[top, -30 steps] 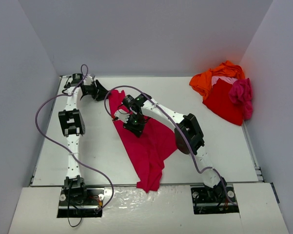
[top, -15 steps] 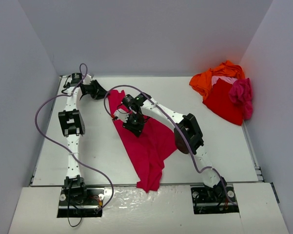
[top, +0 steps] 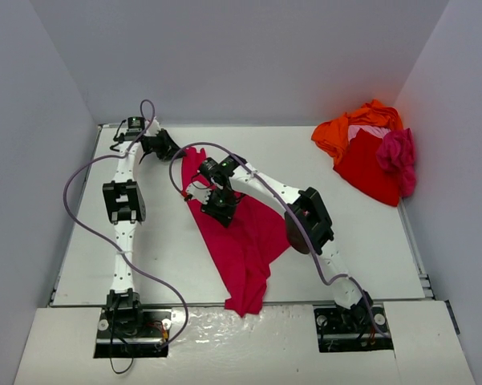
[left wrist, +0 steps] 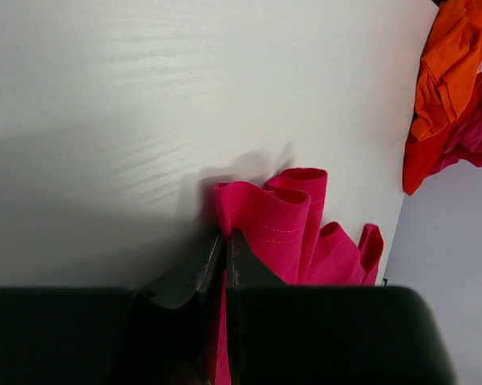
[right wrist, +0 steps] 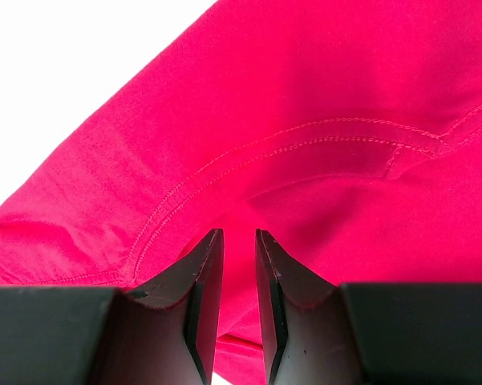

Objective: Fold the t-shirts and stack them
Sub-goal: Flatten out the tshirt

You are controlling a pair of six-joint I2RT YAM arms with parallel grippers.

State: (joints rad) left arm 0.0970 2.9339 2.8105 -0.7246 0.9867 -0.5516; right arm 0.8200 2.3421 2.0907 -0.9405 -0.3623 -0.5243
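A crimson pink-red t-shirt [top: 245, 237] lies spread in a long diagonal strip from the back left to the table's front edge. My left gripper [top: 173, 149] is shut on its far end; in the left wrist view the jaws [left wrist: 224, 235] pinch a bunched, hemmed edge of the shirt [left wrist: 269, 220]. My right gripper [top: 222, 210] points down on the shirt's upper middle. In the right wrist view its jaws [right wrist: 239, 234] stand a narrow gap apart with cloth between them, near the collar seam [right wrist: 321, 140].
A pile of t-shirts sits at the back right corner: orange [top: 337, 132], pale pink [top: 367, 131], red [top: 369, 170] and magenta [top: 397, 154]. It also shows in the left wrist view [left wrist: 453, 64]. Grey walls enclose the white table [top: 353, 233] on three sides.
My left arm has shifted a little to the right and toward the back with the shirt's end in its jaws. The right gripper has stayed put on the shirt.
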